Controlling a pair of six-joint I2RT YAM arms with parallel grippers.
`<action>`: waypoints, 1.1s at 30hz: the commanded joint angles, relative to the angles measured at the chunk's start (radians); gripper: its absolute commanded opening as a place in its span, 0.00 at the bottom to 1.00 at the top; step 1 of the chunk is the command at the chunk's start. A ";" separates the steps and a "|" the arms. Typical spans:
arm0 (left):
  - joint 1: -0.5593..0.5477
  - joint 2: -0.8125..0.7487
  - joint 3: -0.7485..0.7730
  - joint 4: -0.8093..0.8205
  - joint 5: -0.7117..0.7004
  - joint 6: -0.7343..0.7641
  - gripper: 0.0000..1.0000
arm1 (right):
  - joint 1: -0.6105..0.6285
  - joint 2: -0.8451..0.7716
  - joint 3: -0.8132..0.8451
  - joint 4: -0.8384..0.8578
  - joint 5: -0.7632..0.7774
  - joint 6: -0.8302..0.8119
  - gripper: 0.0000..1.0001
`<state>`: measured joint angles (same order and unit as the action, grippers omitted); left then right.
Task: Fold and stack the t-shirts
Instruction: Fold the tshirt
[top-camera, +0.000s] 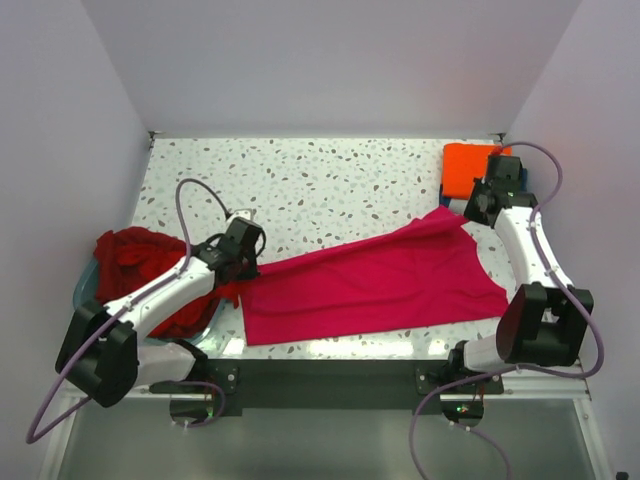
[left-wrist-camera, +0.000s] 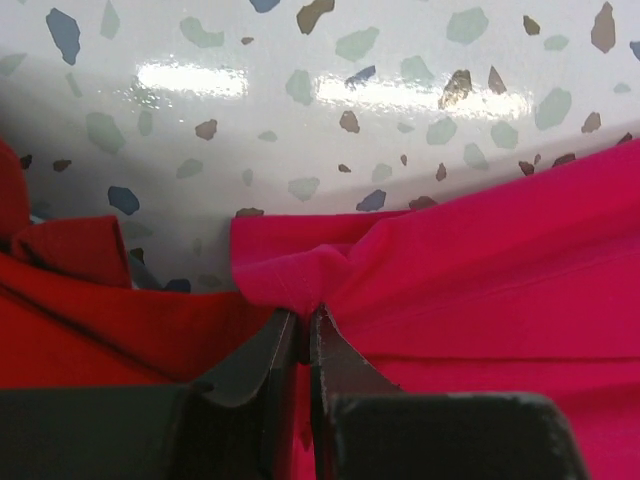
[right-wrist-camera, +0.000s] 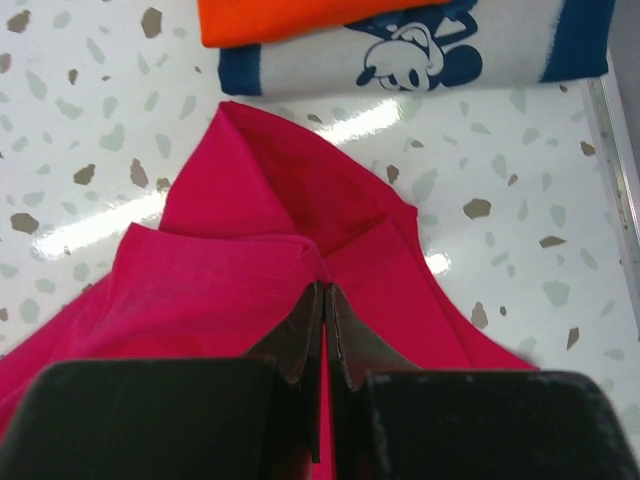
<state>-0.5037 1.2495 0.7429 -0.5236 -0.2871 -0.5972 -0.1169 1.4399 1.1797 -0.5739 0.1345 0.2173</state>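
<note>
Top external view: the speckled table (top-camera: 330, 170) carried the magenta-pink t-shirt (top-camera: 370, 285), which lay spread and nearly flat across the near half, stretched between the two arms. Dark red t-shirts (top-camera: 140, 260) were heaped in the pale blue tub (top-camera: 86, 285) at the near left edge. A folded orange t-shirt (top-camera: 470, 165) sat on a folded white t-shirt (right-wrist-camera: 420, 55) with navy ends and a dark cartoon print at the far right corner, forming the stack.

The left gripper (top-camera: 245, 265) stood at the pink shirt's left end, beside the tub. In the left wrist view its jaws were almost together, pinching a small bunched tuck of pink cloth, with dark red cloth touching just to the side. The right gripper (top-camera: 478, 205) stood at the shirt's far right corner, near the stack. In the right wrist view its jaws were fully closed on a peaked fold of the same pink cloth.

Handling, as judged: the shirt looked light, thin and limp, with no stiffness of its own. It would likely sag and wrinkle wherever unsupported, and slide easily on the glossy table. Holds at opposite corners or hem edges, as here, suit it best, since gentle tension between two pinches keeps the panel flat. A shallow pinch could slip off or catch one layer only.
</note>
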 joint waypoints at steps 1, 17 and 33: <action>-0.042 -0.051 -0.019 -0.021 -0.020 0.019 0.09 | -0.009 -0.071 -0.038 -0.024 0.074 -0.010 0.00; -0.167 -0.177 -0.073 -0.118 -0.055 -0.133 0.12 | -0.012 -0.242 -0.147 -0.113 0.166 -0.012 0.00; -0.226 -0.285 -0.036 -0.289 0.003 -0.233 0.77 | -0.013 -0.398 -0.230 -0.158 0.280 0.036 0.63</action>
<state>-0.7204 1.0142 0.6571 -0.7330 -0.2882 -0.7898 -0.1257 1.0981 0.9459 -0.7227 0.3534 0.2291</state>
